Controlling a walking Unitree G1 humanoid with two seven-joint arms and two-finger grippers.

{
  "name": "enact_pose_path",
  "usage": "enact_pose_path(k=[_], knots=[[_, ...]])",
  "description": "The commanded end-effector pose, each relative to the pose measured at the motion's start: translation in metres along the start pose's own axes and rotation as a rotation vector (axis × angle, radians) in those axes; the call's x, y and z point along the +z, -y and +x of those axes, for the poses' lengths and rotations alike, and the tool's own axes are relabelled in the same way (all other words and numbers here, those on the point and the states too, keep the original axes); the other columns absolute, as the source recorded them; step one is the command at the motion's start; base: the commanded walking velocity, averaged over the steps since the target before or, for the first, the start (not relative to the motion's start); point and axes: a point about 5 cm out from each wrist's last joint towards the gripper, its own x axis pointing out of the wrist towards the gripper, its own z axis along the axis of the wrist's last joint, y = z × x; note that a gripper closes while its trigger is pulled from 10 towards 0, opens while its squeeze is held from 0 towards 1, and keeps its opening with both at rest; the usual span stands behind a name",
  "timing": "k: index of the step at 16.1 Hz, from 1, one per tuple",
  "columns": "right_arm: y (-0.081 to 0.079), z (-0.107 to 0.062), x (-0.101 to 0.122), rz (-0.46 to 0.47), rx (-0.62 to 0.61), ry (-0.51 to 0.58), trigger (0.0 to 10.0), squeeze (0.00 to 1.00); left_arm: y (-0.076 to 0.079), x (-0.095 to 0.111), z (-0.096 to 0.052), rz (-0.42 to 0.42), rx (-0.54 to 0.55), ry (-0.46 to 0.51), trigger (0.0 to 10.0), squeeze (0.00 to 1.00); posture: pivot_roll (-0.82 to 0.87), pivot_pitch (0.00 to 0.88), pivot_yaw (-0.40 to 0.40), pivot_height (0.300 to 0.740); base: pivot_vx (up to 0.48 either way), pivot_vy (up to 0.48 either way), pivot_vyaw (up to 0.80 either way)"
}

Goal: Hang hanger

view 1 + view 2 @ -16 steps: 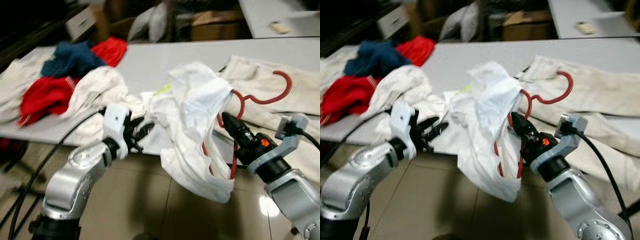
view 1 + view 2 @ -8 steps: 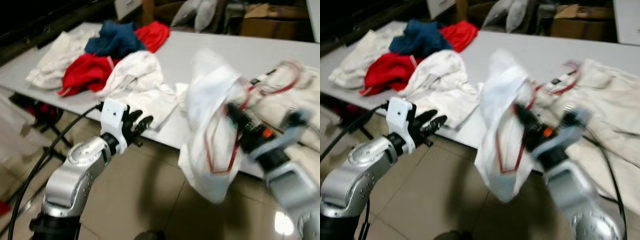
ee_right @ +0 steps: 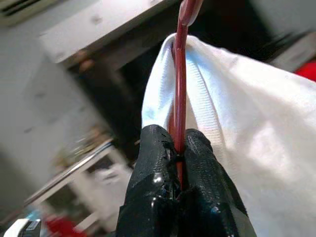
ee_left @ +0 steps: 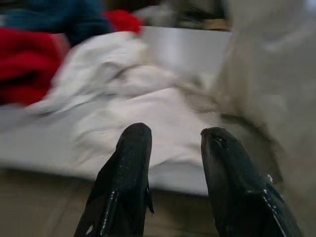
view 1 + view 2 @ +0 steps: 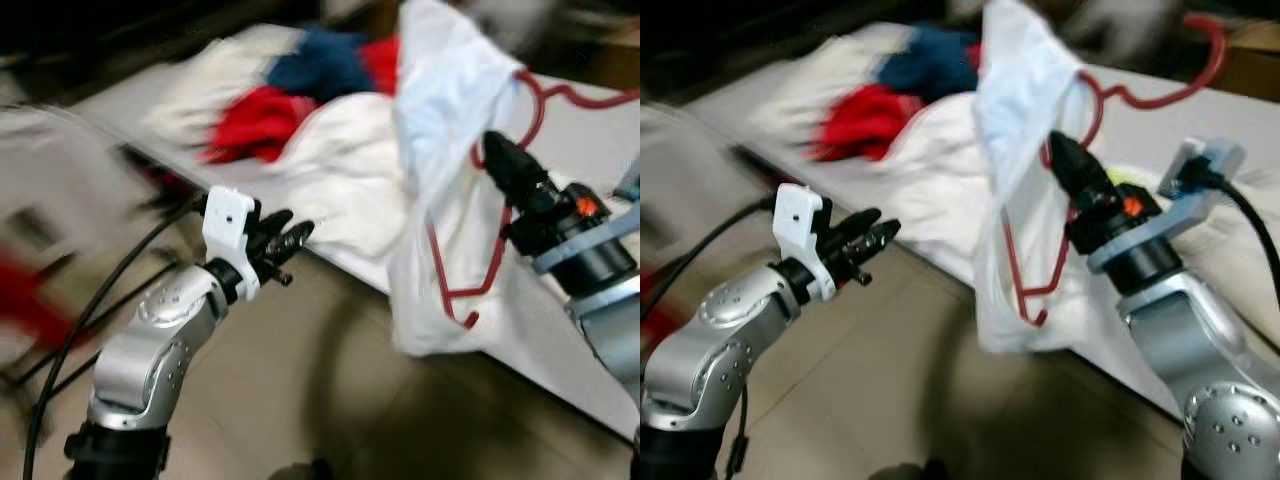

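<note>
Hanger (image 5: 1040, 230), red, draped with a white shirt (image 5: 1025, 130), is clamped in the right gripper (image 3: 178, 148) above a grey table (image 5: 590, 150). Left gripper (image 4: 173, 148) hangs parted beside the table edge, over tiled floor (image 5: 330, 400).

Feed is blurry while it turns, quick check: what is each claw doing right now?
Left claw: open, holding nothing.
Right claw: shut on the red hanger, with the white garment draped on it.

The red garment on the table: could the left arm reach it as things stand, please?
Probably yes: the left tool is open and unloaded, hovering off the table edge, with only white clothes between it and the red garment.
</note>
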Motion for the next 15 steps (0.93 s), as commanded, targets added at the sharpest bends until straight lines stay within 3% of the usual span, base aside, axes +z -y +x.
enact_pose_path(k=[1,5,12,15], knots=[[-0.006,-0.003,-0.006,0.015,0.028,-0.030,10.0,0.00,0.000,0.000,-0.002,0.019,-0.014,-0.012,10.0,0.00,-0.09,0.055,0.168,0.740,0.000,0.000,0.80],[-0.014,-0.011,-0.018,0.048,0.054,-0.090,10.0,0.00,0.001,-0.001,-0.001,0.016,-0.033,-0.022,10.0,0.00,-0.09,0.068,0.180,0.740,0.000,0.000,0.80],[-0.001,-0.014,-0.042,0.072,-0.097,-0.146,10.0,0.00,0.002,-0.001,-0.001,0.005,-0.024,-0.012,10.0,0.00,-0.09,0.074,0.162,0.740,0.000,0.000,0.79],[-0.002,-0.015,-0.049,0.078,-0.100,-0.166,10.0,0.00,0.002,-0.001,-0.002,0.001,-0.017,-0.009,10.0,0.00,-0.09,0.077,0.152,0.740,0.000,0.000,0.78]])
